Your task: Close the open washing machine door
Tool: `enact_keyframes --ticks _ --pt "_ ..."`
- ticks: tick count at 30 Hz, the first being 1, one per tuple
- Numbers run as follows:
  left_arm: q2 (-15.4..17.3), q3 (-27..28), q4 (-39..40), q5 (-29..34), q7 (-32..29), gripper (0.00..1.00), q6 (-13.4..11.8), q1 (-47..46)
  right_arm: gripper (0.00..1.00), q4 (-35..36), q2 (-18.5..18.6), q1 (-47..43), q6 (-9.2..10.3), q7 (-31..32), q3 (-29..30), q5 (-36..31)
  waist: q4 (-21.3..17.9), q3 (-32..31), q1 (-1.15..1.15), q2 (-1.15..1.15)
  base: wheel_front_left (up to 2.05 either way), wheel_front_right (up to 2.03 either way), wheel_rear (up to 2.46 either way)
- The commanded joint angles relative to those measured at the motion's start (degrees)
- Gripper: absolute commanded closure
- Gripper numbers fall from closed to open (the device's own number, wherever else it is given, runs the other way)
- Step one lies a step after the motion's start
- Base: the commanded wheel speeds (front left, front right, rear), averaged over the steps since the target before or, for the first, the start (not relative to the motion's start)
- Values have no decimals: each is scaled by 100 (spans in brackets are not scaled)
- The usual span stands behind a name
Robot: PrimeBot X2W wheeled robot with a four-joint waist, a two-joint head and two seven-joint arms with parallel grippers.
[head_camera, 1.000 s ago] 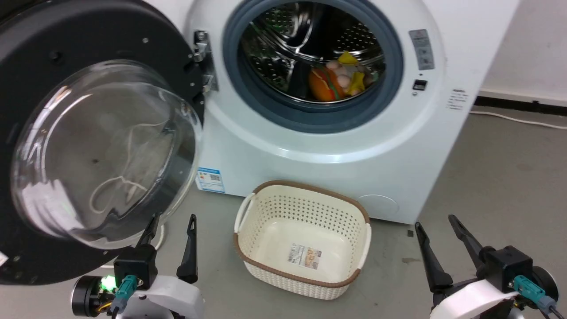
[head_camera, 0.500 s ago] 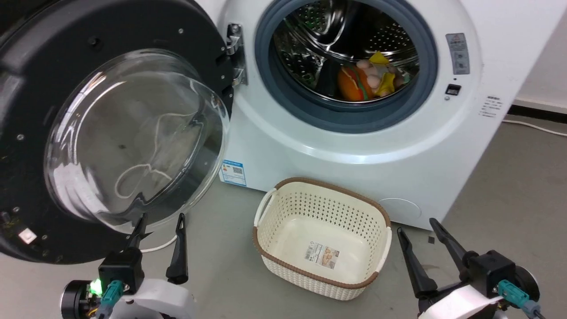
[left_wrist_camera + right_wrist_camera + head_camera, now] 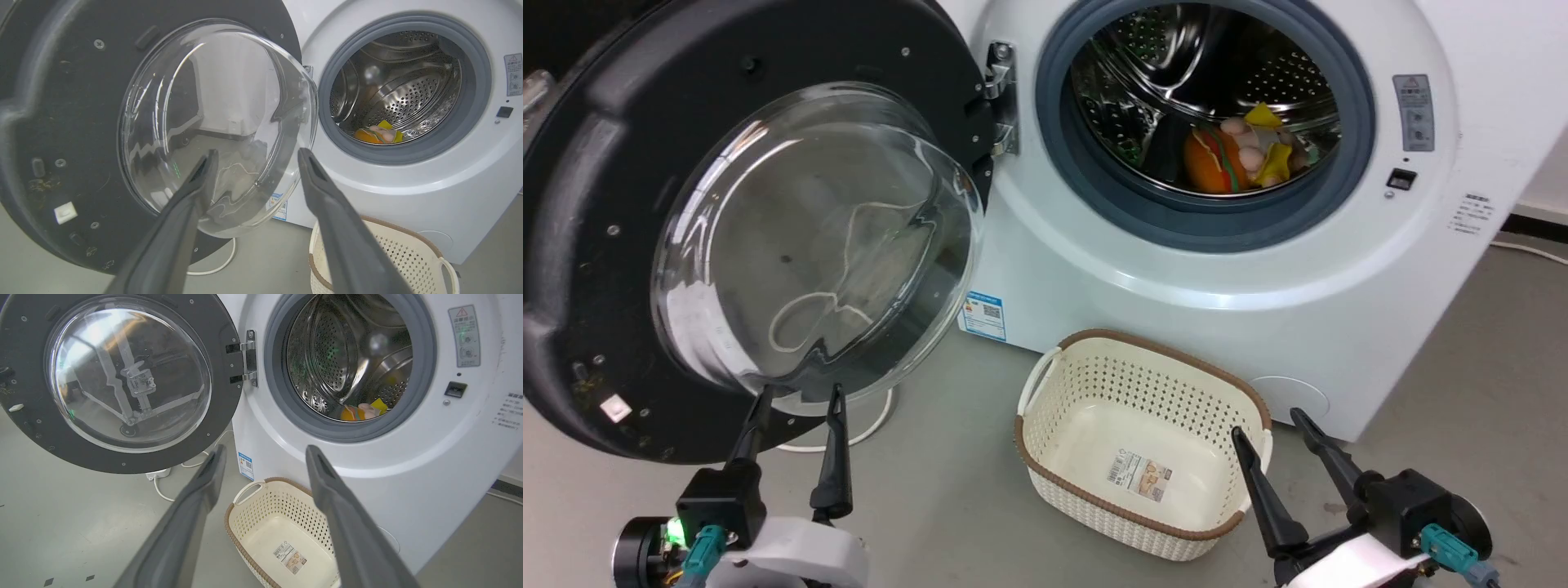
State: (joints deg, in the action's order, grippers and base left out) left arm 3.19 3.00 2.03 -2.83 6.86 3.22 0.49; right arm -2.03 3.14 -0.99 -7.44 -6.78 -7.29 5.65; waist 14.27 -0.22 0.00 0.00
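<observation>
The washing machine door (image 3: pixel 596 212) (image 3: pixel 73 122) (image 3: pixel 24 359), black with a bulging glass bowl window (image 3: pixel 809 237), stands swung wide open on hinges at the left of the white washing machine (image 3: pixel 1176 269) (image 3: pixel 367 469). Soft toys (image 3: pixel 1241 151) lie inside the steel drum. My left gripper (image 3: pixel 799 392) (image 3: pixel 255 157) is open just below the door's lower rim, its fingertips in front of the glass. My right gripper (image 3: pixel 1270 420) (image 3: pixel 265 451) is open at the lower right, over the basket's near right corner, apart from the machine.
A cream perforated basket (image 3: pixel 1045 445) (image 3: pixel 261 494) with a brown rim sits on the grey floor before the machine. A white cable (image 3: pixel 866 429) loops on the floor under the door. A blue sticker (image 3: pixel 984 313) marks the machine's lower front.
The camera has swung left, so machine, door and basket sit further right in the picture. Both grippers stay open.
</observation>
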Motion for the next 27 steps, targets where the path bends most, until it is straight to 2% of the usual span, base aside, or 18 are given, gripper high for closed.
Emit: enact_keyframes --ticks 1,13,14,15,21,27 --pt "8 47 24 -47 58 0 57 102 0 -31 -13 -63 -2 -69 -40 53 44 -7 0 0 0 0 0" --pt "51 149 147 -207 189 0 121 116 0 -61 -15 -144 -3 -200 -163 177 304 -7 0 0 0 0 0" --pt "68 154 143 -234 201 32 127 116 0 -63 -15 -154 -3 -212 -165 186 328 1 0 0 0 0 0" --pt "84 159 134 -270 213 100 133 113 0 -65 -16 -164 -3 -224 -167 193 351 11 0 0 0 0 0" --pt "218 257 77 -596 285 100 168 -30 0 -48 -17 -215 -3 -295 -137 229 494 117 0 0 0 0 0" --pt "654 594 218 -1200 357 100 203 -353 0 -54 -18 -170 -3 -366 -213 204 463 336 0 0 0 0 0"
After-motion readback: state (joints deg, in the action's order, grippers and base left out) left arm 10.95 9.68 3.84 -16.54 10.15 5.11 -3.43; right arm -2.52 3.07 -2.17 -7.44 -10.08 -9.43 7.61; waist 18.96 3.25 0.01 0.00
